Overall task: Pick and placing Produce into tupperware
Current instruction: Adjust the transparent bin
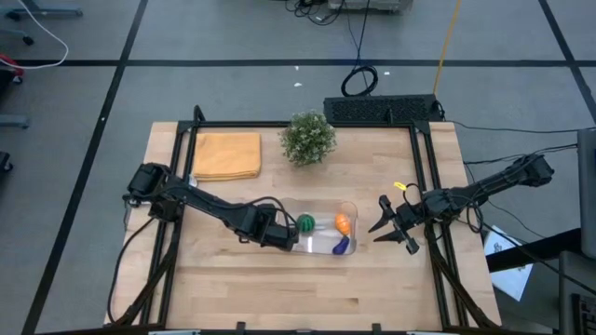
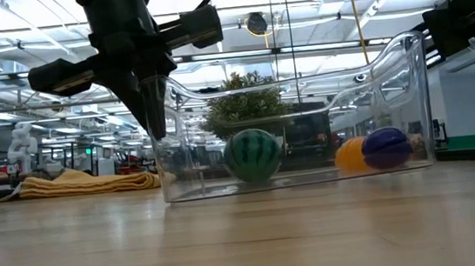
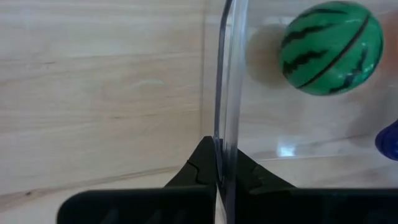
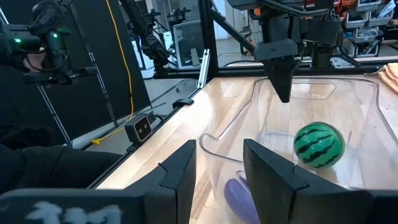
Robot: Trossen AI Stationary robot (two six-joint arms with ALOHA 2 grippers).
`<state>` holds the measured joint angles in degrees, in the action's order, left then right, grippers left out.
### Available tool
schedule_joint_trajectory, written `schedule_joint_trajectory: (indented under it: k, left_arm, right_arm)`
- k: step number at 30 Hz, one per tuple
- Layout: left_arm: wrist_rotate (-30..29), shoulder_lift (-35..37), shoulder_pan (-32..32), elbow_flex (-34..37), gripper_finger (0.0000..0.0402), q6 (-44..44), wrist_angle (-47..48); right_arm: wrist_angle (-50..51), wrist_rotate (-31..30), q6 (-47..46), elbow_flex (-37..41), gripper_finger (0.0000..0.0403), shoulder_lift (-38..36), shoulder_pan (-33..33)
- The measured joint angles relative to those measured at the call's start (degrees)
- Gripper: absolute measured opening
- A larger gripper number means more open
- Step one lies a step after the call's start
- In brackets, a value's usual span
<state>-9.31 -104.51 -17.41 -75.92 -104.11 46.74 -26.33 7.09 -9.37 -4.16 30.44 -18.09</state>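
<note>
Plainly, our biggest risk sits at the left gripper (image 1: 291, 238), whose jaws are pressed together on the near end wall of the clear tupperware (image 1: 349, 209): the left wrist view shows the thin transparent wall (image 3: 225, 93) running straight down between the two dark fingertips (image 3: 199, 168). If we lift or swing that arm while it pinches so narrow an edge, we judge the container could tip, skid across the wooden table (image 1: 233, 288) or slip free, and the round watermelon ball (image 2: 252, 155) inside would roll and might jump out. All three produce pieces appear to be inside already: the striped green ball lies nearest the pinched wall, while the orange piece (image 2: 352, 153) and the purple piece (image 2: 386, 147) sit together at the far end, touching or nearly so. Our right gripper (image 1: 395, 229) hangs just beyond that far end, outside the container, with its jaws spread part way and nothing between them; its wrist view looks past the fingers at the purple piece (image 4: 238, 194) and the ball (image 4: 318, 144) through the plastic. A careless advance from there could knock the free end wall and twist the tupperware in the left jaws. The potted plant (image 1: 308, 137) and the folded yellow cloth (image 1: 227, 154) lie well apart at the back, out of harm's way.
</note>
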Motion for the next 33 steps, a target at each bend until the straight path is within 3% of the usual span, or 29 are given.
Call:
schedule_joint_trajectory:
  k: [10,26,33]
  left_arm:
    - [1.0,0.0,0.3,0.0,0.0016,0.3,0.3]
    - [1.2,0.0,0.4,-0.4,0.0111,2.5,0.2]
    - [-1.5,1.7,0.5,-3.6,0.0165,4.7,2.7]
  right_arm:
    - [0.2,0.2,0.2,0.0,0.0125,0.0,0.0]
    - [0.9,0.2,0.6,0.0,0.0125,0.0,0.0]
    - [0.9,0.2,0.4,0.0,0.0125,0.0,0.0]
